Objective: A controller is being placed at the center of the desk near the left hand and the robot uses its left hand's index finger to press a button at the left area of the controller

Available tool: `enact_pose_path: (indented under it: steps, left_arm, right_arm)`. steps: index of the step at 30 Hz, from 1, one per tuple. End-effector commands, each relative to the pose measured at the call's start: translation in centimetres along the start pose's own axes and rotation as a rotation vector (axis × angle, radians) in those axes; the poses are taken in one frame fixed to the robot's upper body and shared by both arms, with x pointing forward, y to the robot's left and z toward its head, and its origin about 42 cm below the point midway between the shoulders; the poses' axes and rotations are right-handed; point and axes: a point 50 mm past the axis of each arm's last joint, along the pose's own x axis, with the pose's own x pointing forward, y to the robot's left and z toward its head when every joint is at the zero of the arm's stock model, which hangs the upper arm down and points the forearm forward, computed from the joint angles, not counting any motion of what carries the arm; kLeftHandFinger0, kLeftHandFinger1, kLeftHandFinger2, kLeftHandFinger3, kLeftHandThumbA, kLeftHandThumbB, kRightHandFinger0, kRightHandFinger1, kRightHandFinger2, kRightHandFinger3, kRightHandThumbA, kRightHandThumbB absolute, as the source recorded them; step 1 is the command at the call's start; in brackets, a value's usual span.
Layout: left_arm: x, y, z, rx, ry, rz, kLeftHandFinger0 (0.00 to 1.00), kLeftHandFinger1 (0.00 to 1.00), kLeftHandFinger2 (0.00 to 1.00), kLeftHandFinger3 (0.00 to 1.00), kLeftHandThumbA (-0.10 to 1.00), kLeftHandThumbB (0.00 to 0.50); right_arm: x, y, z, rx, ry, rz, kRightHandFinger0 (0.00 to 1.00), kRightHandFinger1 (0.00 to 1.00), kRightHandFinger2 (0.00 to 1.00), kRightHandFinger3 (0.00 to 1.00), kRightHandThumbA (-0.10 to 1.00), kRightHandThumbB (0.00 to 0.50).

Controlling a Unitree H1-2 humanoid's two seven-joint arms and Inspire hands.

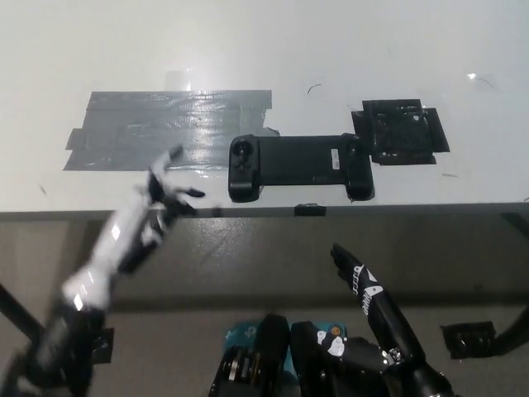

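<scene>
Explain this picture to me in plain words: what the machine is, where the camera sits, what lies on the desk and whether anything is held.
This is one picture, taken from a camera on a humanoid robot's head, looking steeply down at its own arms and a white desk.

The pale arm at the lower left ends in the robot's left hand, raised at the desk's front edge with fingers spread, holding nothing. The black right hand rests lower, below the desk edge, also empty.

On the desk lies a black controller, a long bar with a grip at each end, and the left hand is not touching it. Behind it to the left is a patch of grey tape, and to its right a smaller black patch.
</scene>
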Motion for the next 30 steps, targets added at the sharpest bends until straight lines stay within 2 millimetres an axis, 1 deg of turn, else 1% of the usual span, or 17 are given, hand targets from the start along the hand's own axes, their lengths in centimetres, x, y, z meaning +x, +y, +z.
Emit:
enact_pose_path:
  steps: [1, 3, 4, 5, 6, 7, 9, 10, 11, 14, 15, 18, 20, 23, 25, 27, 30]
  left_arm:
    - [6.0, 4.7, 1.0, -0.06, 0.14, -0.248, 0.0, 0.0, 0.0, 1.0, 1.0, 0.401]
    - [7.1, 5.2, 1.1, -0.06, 0.174, -0.277, 0.09, 0.0, 0.0, 1.0, 1.0, 0.402]
    - [8.7, 5.3, 0.9, -0.042, 0.217, -0.314, 0.27, 0.0, 0.0, 1.0, 1.0, 0.397]
    - [9.2, 5.4, 0.9, -0.02, 0.23, -0.329, 0.22, 0.0, 0.05, 1.0, 1.0, 0.399]
    - [10.0, 5.4, 0.8, 0.006, 0.258, -0.369, 0.08, 0.0, 0.05, 1.0, 1.0, 0.386]
    - [10.7, 5.2, 0.6, 0.01, 0.282, -0.407, 0.02, 0.03, 0.15, 1.0, 1.0, 0.388]
    - [11.5, 5.3, 0.5, -0.018, 0.338, -0.48, 0.0, 0.12, 0.34, 1.0, 1.0, 0.395]
    - [12.3, 5.2, 0.5, -0.055, 0.398, -0.543, 0.0, 0.22, 0.43, 1.0, 1.0, 0.431]
    - [12.5, 5.1, 0.4, -0.067, 0.411, -0.57, 0.0, 0.25, 0.46, 1.0, 1.0, 0.43]
    - [14.0, 5.2, 0.3, -0.157, 0.486, -0.662, 0.0, 0.2, 0.46, 1.0, 1.0, 0.427]
    - [14.4, 5.3, 0.3, -0.163, 0.505, -0.676, 0.0, 0.12, 0.37, 1.0, 1.0, 0.413]
    - [15.0, 5.6, -0.1, -0.176, 0.567, -0.732, 0.0, 0.04, 0.29, 1.0, 1.0, 0.419]
    - [15.4, 5.9, -0.2, -0.188, 0.587, -0.74, 0.0, 0.04, 0.31, 1.0, 1.0, 0.423]
    - [15.4, 6.5, -0.7, -0.187, 0.62, -0.762, 0.0, 0.11, 0.41, 1.0, 1.0, 0.433]
    - [15.2, 6.9, -0.9, -0.19, 0.63, -0.768, 0.0, 0.11, 0.4, 1.0, 1.0, 0.409]
    - [15.1, 7.2, -1.0, -0.199, 0.634, -0.773, 0.0, 0.11, 0.4, 1.0, 1.0, 0.411]
    - [14.9, 7.9, -1.2, -0.217, 0.632, -0.748, 0.0, 0.18, 0.46, 1.0, 1.0, 0.425]
  right_arm:
    - [0.1, 0.0, 1.3, -0.005, -0.088, 0.01, 1.0, 1.0, 1.0, 1.0, 0.8, 0.207]
    - [0.0, 0.1, 1.3, -0.007, -0.086, 0.008, 1.0, 1.0, 1.0, 1.0, 0.81, 0.209]
    - [-0.1, 0.0, 1.3, -0.007, -0.088, 0.006, 1.0, 1.0, 1.0, 1.0, 0.81, 0.208]
    - [0.0, 0.0, 1.3, -0.007, -0.09, 0.007, 1.0, 1.0, 1.0, 1.0, 0.8, 0.206]
    - [0.0, 0.1, 1.4, -0.006, -0.09, 0.008, 1.0, 1.0, 1.0, 1.0, 0.8, 0.206]
    - [0.0, 0.1, 1.4, -0.006, -0.091, 0.006, 1.0, 1.0, 1.0, 1.0, 0.8, 0.205]
    - [0.2, 0.3, 1.5, -0.003, -0.093, 0.006, 1.0, 1.0, 1.0, 1.0, 0.79, 0.208]
    - [0.2, 0.2, 1.6, -0.003, -0.094, 0.007, 1.0, 1.0, 1.0, 1.0, 0.79, 0.206]
    - [0.2, 0.2, 1.6, -0.004, -0.093, 0.008, 1.0, 1.0, 1.0, 1.0, 0.79, 0.206]
    - [0.6, -0.1, 1.8, -0.011, -0.099, 0.006, 1.0, 1.0, 1.0, 1.0, 0.79, 0.204]
    - [0.8, -0.1, 1.9, -0.014, -0.101, 0.006, 1.0, 1.0, 1.0, 1.0, 0.79, 0.205]
    - [0.9, -0.1, 2.0, -0.024, -0.105, 0.009, 1.0, 1.0, 1.0, 1.0, 0.78, 0.202]
    - [1.3, -0.3, 2.1, -0.026, -0.11, 0.009, 1.0, 1.0, 1.0, 1.0, 0.77, 0.201]
    - [1.4, -0.3, 2.1, -0.03, -0.109, 0.012, 1.0, 1.0, 1.0, 1.0, 0.74, 0.198]
    - [1.4, -0.3, 2.1, -0.027, -0.107, 0.017, 1.0, 1.0, 1.0, 1.0, 0.73, 0.205]
    - [1.4, -0.3, 2.1, -0.028, -0.103, 0.021, 1.0, 1.0, 1.0, 1.0, 0.72, 0.201]
    - [1.4, -0.3, 2.1, -0.026, -0.098, 0.02, 1.0, 1.0, 1.0, 1.0, 0.7, 0.209]
